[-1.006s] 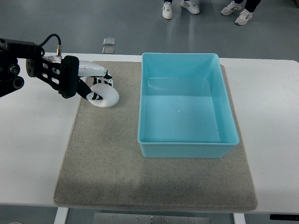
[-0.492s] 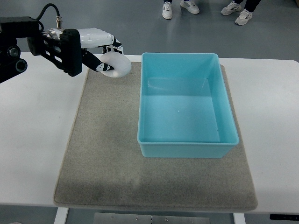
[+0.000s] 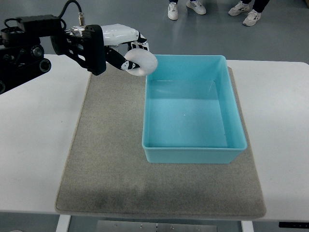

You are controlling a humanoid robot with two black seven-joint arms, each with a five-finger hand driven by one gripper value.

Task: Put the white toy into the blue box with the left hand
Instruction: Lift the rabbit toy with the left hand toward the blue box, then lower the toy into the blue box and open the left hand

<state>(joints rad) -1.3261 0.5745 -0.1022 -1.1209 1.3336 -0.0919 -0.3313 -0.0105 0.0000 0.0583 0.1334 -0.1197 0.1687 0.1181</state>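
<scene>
**Holding the white toy at the box's far-left corner**

Gripping the white toy (image 3: pixel 141 62), the left hand (image 3: pixel 126 44) reaches in from the picture's left edge on a black arm with a cable looping above it. Its white and black fingers (image 3: pixel 140 42) are curled around the toy, which hangs just below and to the right of the palm, lifted clear of the surface beneath. The toy's right side overlaps the far-left corner of the blue box (image 3: pixel 193 155) in this steep view, so the toy sits over the rim rather than over the box's open middle; whether it touches the rim cannot be told.

To the right of the hand and nearer the robot, the box stands upright on a grey felt mat (image 3: pixel 106 164), its bare floor showing. The mat spreads out below the hand and under the box, and lies on a white table (image 3: pixel 34 145) that extends to the left beneath the arm and to the right beyond the box.

Far beyond the hand, on the grey floor at the top edge, the white sneakers (image 3: pixel 186 8) of standing people show, well apart from the work. A small metal floor plate (image 3: pixel 112 42) is partly visible just left of the hand's fingers, behind the arm.

The right hand does not appear.
</scene>
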